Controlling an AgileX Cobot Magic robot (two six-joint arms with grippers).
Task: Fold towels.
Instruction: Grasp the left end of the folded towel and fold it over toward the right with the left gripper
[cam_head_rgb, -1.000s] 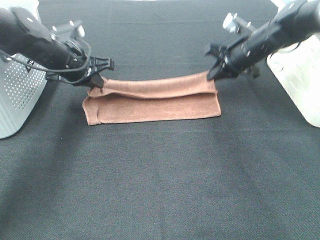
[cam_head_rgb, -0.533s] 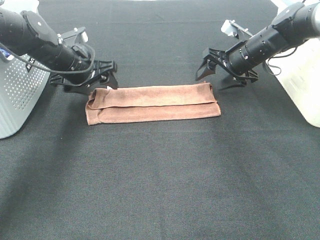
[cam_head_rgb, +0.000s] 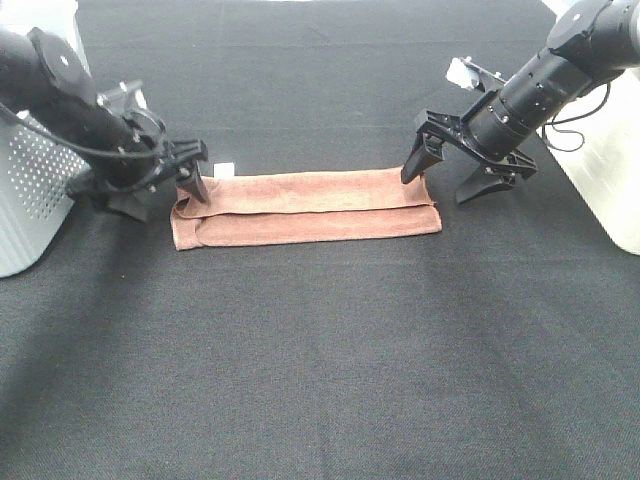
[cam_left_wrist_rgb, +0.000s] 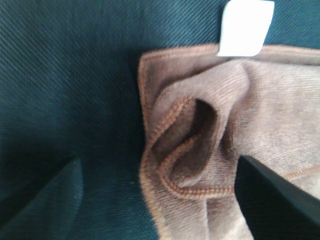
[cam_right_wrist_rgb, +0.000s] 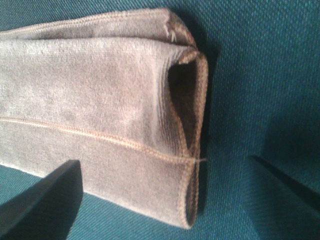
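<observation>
The rust-brown towel (cam_head_rgb: 305, 207) lies folded into a long narrow strip on the black table cover. Its small white tag (cam_head_rgb: 224, 168) sticks out at the far left corner. My left gripper (cam_head_rgb: 158, 195) is open and empty, low at the strip's left end. In the left wrist view the bunched end of the towel (cam_left_wrist_rgb: 225, 135) and the tag (cam_left_wrist_rgb: 246, 27) lie between the spread fingers (cam_left_wrist_rgb: 40, 205). My right gripper (cam_head_rgb: 450, 180) is open and empty, straddling the strip's right end. In the right wrist view the layered end of the towel (cam_right_wrist_rgb: 100, 100) shows a loose, gaping fold.
A grey perforated basket (cam_head_rgb: 30, 200) stands at the left edge behind the left arm. A white container (cam_head_rgb: 600, 150) stands at the right edge. The black table cover (cam_head_rgb: 320, 360) spreads toward the front.
Both grippers held the towel's far edge lifted a few seconds ago. They have let go, opened, and dropped to the strip's ends. The towel has settled flat.
</observation>
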